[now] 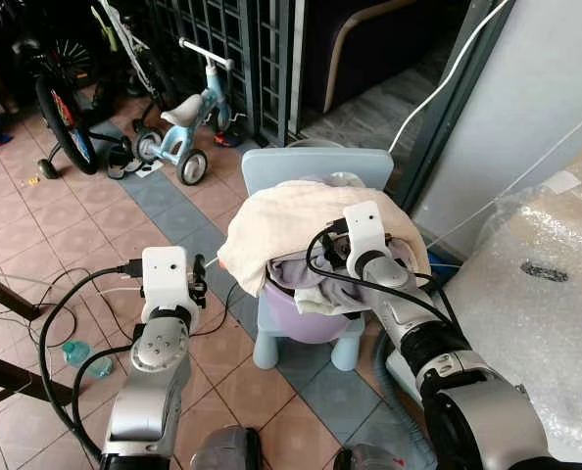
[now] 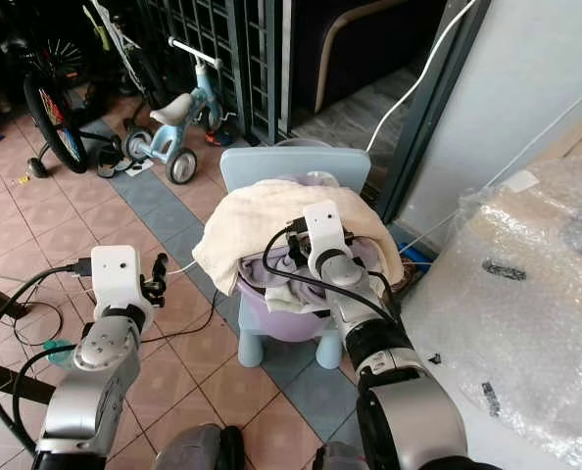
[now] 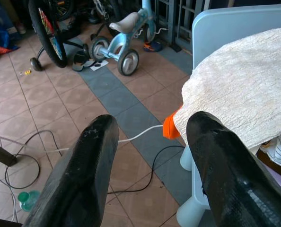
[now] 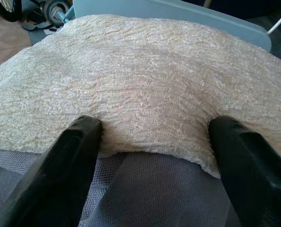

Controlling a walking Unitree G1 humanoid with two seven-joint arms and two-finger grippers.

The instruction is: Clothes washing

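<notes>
A cream knitted cloth (image 1: pixel 291 220) drapes over a purple basin (image 1: pixel 306 318) of laundry that rests on a small light-blue chair (image 1: pixel 315 166). Grey and white clothes (image 1: pixel 315 284) lie under it. My right gripper (image 4: pixel 152 137) is open, its fingers (image 4: pixel 74 156) against the cloth's near edge, above a grey garment (image 4: pixel 145 194). My left gripper (image 3: pixel 150 142) is open and holds nothing, hovering above the tiled floor to the left of the chair, a short way from the cloth's hanging corner (image 3: pixel 235 90).
A small blue tricycle (image 1: pixel 183 127) and a bicycle (image 1: pixel 66 108) stand at the back left by a dark metal grille (image 1: pixel 242 49). Cables (image 1: pixel 56 323) cross the floor tiles. A bubble-wrapped bulky object (image 1: pixel 546 294) fills the right side. An orange item (image 3: pixel 171 126) peeks from under the cloth.
</notes>
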